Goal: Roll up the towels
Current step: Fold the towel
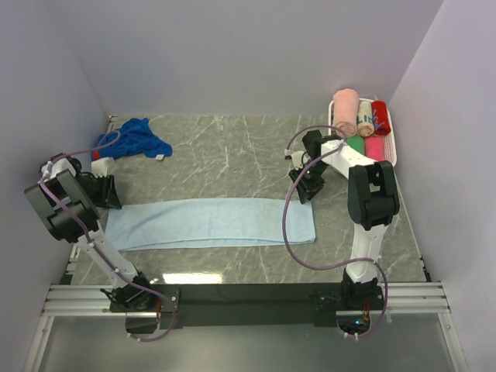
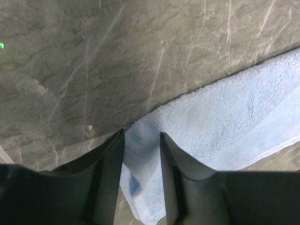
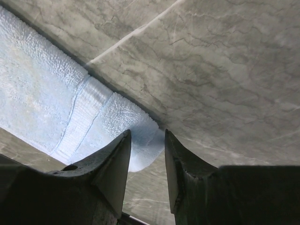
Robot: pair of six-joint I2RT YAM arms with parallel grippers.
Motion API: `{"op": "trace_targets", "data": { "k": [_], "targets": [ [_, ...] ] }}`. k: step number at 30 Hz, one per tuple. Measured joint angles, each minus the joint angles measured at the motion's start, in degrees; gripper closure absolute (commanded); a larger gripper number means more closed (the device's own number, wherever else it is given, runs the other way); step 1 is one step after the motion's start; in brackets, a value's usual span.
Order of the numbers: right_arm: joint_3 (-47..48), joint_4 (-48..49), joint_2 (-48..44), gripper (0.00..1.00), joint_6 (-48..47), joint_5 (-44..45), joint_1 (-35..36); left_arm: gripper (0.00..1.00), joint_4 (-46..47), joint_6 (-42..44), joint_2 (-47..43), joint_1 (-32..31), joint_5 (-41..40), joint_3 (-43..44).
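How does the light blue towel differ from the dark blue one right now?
The pale blue towel lies spread flat in a long strip; the royal blue towel sits crumpled at the far left. The left gripper and right gripper stand at the pale one's ends; none is at the royal one. Neither is rolled.

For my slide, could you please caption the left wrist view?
Left gripper jaws astride a corner of the pale blue towel.

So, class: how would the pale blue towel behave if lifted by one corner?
Probably floppy: the pale blue towel lies flat, its corner curling inside the right gripper. Fuzzy terry likely grips, not slips. Thin, so probably light.
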Motion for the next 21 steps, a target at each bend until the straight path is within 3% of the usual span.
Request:
{"op": "trace_targets", "data": {
  "k": [7, 11, 12, 13, 21],
  "targets": [
    [-0.28, -0.04, 0.17, 0.69, -0.98, -0.46, 0.28, 0.82, 0.09, -0.24, 0.37, -0.63, -0.76, 0.5],
    [-0.28, 0.13, 1.03, 0.85, -1.38, 0.02, 0.42, 0.93, 0.31, -0.2, 0.37, -0.66, -0.98, 0.7],
    [-0.28, 0.22, 1.31, 0.96, -1.44, 0.33, 0.46, 0.98, 0.37, -0.26, 0.37, -0.66, -1.03, 0.7],
    [-0.28, 0.28, 1.62, 1.0, -1.44, 0.83, 0.48, 0.99, 0.46, -0.39, 0.37, -0.66, -1.05, 0.7],
    [-0.37, 1.84, 2.12, 1.0, -1.11, 4.74, 0.63, 0.99, 2.29, -1.77, 0.24, -0.66, -1.25, 0.72]
  ]
}}
